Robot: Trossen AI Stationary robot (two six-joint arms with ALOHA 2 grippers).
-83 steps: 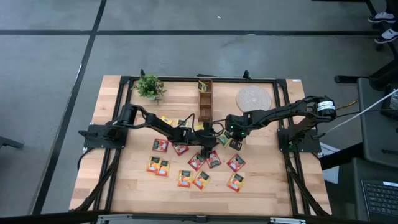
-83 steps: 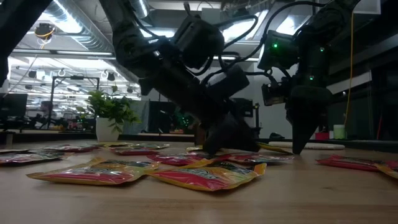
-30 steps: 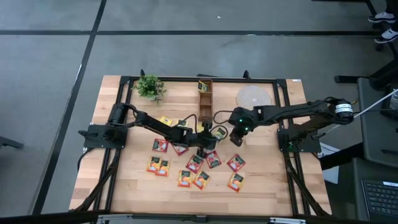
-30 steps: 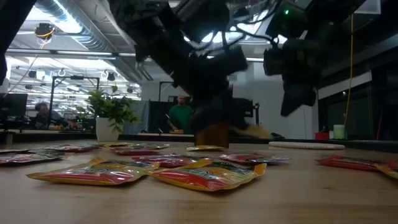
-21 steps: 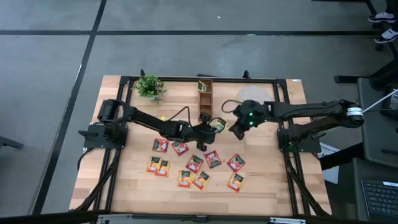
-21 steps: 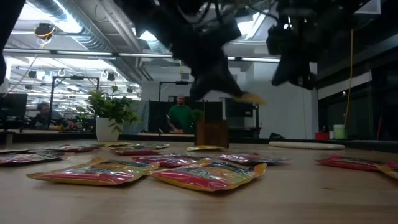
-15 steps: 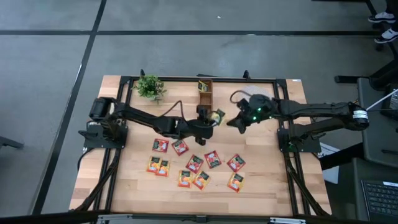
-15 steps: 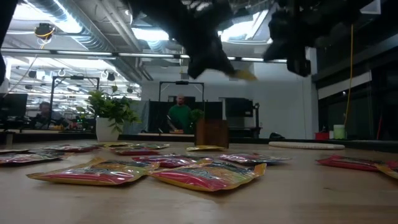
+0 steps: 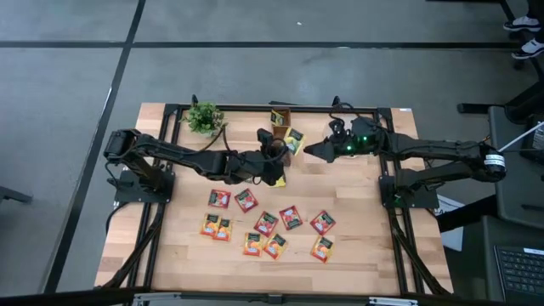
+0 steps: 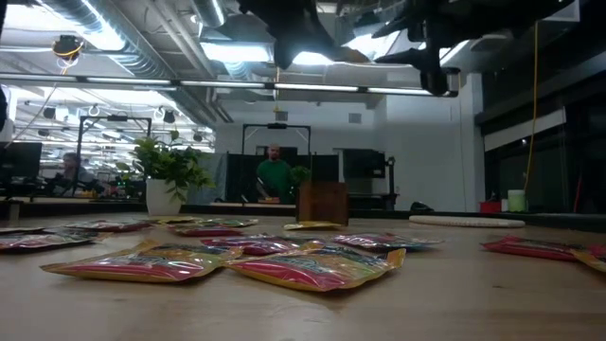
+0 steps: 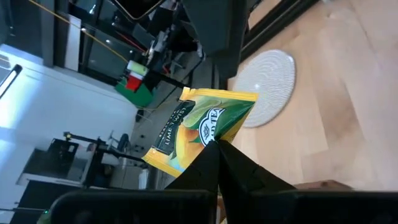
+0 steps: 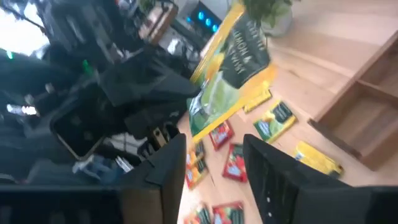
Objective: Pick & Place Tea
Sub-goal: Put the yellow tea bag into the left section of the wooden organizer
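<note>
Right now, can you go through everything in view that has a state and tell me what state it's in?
Left gripper: fingers shut on the yellow-green sachet.
Yellow-green sachet: held in the air over the wooden organizer.
Right gripper: fingers open, holding nothing, close beside the held sachet.
Wooden organizer: upright, one sachet standing in it.
Loose sachets: lying flat on the table.
Potted plant: upright.

A wooden box (image 9: 280, 136) is standing at the far middle of the table (image 9: 161, 246), with a potted plant (image 9: 204, 118) sitting to its left. Loose tea sachets (image 9: 268, 225) are lying spread across the table's near middle. One sachet (image 9: 294, 139) is hanging above the box, between the left gripper (image 9: 278, 150) and the right gripper (image 9: 313, 150).
</note>
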